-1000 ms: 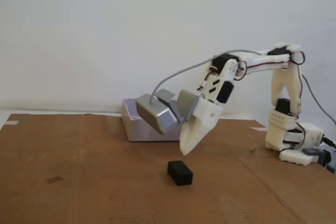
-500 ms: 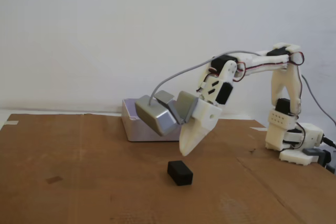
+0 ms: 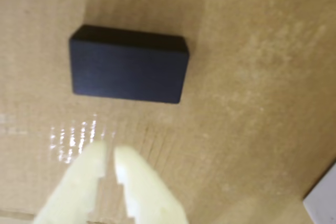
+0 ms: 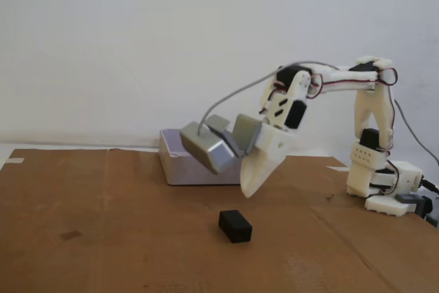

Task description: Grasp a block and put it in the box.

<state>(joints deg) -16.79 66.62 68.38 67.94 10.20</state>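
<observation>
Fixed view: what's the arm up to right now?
The arm's end effector hangs above the black block, which lies untouched on the cardboard. In the wrist view the fingertips are nearly together with nothing between them, the block just ahead. The box sits behind, at the cardboard's far edge, partly hidden by the grey camera housing. No grasp has been made yet.

My fixed view is evenly and softly lit, a little washed out and grainy, with the white wall (image 4: 137,39) near overexposed. My wrist view is soft and blurred throughout, with small glare specks on the cardboard (image 3: 252,103) at lower left and a faint shadow above the block (image 3: 128,70).
</observation>
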